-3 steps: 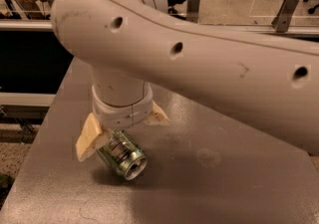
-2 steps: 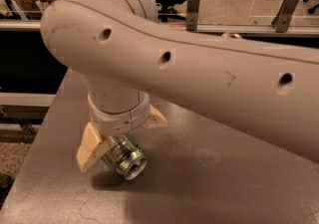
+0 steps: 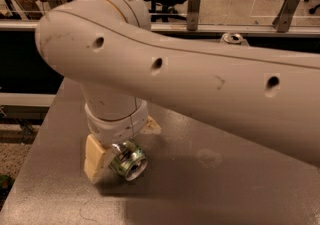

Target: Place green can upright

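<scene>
Green can (image 3: 131, 163) lies sideways, between our tool's closing fingers on the tabletop (image 3: 225, 189); next, we think, we must turn it upright before releasing.

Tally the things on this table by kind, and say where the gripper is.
Cans: 2 (green can on its side, between the closing gripper's fingers on the table's front left; another can's silver top showing behind the arm)
Total: 2

Shiny metal green can (image 3: 130, 161); matt cream claw (image 3: 125, 153) around it, over smooth grey table (image 3: 235, 194)
</scene>
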You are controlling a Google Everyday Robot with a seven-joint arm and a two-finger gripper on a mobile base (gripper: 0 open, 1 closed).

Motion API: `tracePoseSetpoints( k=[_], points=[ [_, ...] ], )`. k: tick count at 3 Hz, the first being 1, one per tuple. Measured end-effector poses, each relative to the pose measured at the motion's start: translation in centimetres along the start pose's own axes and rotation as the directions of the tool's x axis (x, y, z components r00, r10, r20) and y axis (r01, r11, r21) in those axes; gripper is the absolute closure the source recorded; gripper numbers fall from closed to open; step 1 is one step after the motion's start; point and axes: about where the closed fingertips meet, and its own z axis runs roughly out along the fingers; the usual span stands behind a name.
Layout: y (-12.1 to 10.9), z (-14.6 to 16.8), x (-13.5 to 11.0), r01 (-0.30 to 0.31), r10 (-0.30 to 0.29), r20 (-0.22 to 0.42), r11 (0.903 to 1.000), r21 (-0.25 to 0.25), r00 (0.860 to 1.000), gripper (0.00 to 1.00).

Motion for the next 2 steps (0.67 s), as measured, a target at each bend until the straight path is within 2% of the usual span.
tracePoseSetpoints(
  k=[1,2],
  points=[
    [-0.12,-0.12,0.02,0.015,-0.014,-0.019,0.9998,0.014,1.0,0.38],
    [-0.38,-0.86,0.08,0.005,-0.002,-0.055,0.9991,0.042,0.998,0.61]
  ],
)
